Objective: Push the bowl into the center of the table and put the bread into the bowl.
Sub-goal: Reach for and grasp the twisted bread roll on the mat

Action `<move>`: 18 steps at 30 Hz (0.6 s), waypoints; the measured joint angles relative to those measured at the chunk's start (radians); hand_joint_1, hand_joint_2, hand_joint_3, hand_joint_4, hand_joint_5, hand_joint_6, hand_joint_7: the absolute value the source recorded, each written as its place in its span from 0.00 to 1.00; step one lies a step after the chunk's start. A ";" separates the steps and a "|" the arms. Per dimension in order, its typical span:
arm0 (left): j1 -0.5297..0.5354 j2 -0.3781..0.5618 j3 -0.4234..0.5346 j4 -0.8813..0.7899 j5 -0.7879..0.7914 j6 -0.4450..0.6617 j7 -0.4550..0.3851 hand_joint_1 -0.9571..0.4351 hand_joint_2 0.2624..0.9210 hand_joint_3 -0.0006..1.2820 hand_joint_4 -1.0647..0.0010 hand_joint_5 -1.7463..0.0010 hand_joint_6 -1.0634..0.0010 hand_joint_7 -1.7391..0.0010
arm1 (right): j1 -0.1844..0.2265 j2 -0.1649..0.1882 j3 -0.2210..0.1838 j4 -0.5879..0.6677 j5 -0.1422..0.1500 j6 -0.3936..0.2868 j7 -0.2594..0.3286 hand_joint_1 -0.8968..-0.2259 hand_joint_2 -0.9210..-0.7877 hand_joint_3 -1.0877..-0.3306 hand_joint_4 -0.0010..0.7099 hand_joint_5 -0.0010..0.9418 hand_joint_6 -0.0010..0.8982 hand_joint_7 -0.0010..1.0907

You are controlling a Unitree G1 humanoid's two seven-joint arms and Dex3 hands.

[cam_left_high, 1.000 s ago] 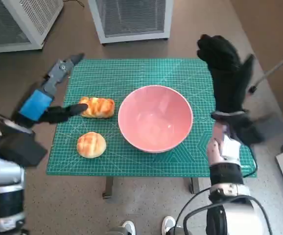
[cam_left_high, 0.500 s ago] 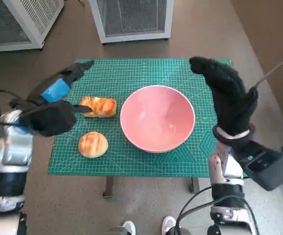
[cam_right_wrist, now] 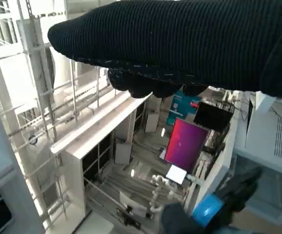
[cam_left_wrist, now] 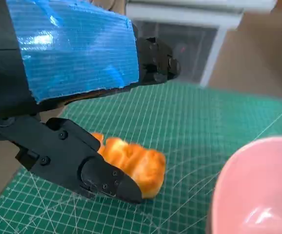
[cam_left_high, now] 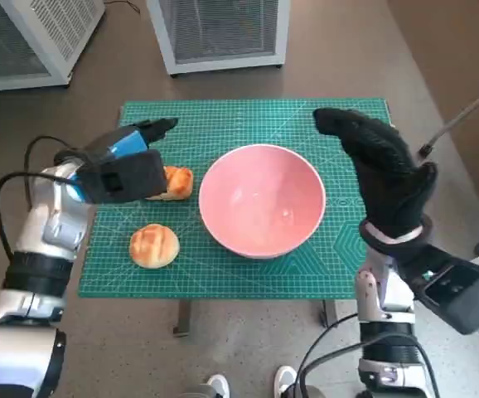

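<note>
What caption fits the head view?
Left robot hand hovers over a bread roll beside the pink bowl.

bowl (cam_left_high: 262,201) pink | mat (cam_left_high: 223,124) green, white grid | bread (cam_left_wrist: 133,161) golden-orange

We see a glossy, smooth pink bowl (cam_left_high: 262,201), a matt green gridded mat (cam_left_high: 223,124), shiny blue tape (cam_left_wrist: 72,46), and a knitted glove (cam_left_high: 384,170).

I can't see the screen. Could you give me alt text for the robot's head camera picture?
A pink bowl sits mid-table on a green cutting mat. The left robot hand hovers over a long bread roll, a round bun lies nearer, and the gloved right robot hand is raised beside the bowl.
</note>
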State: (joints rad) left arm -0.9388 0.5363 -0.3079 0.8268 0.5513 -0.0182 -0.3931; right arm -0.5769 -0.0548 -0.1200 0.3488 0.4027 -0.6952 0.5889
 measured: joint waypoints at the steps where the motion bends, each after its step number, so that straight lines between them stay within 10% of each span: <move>1: -0.010 -0.007 -0.011 0.028 0.007 -0.002 0.007 0.52 0.73 0.00 0.95 1.00 0.82 0.97 | 0.000 0.000 0.000 0.000 0.004 0.003 0.000 0.69 0.00 0.79 0.42 0.01 0.09 0.60; 18: -0.115 -0.096 -0.154 0.348 0.111 -0.026 0.110 0.47 0.74 0.00 0.92 1.00 0.82 0.99 | 0.005 0.000 0.002 -0.003 0.028 0.009 0.004 0.69 0.00 0.81 0.43 0.01 0.10 0.61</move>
State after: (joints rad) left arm -1.0535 0.4405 -0.4624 1.1748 0.6623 -0.0444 -0.2834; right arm -0.5721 -0.0545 -0.1185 0.3454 0.4305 -0.6859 0.5925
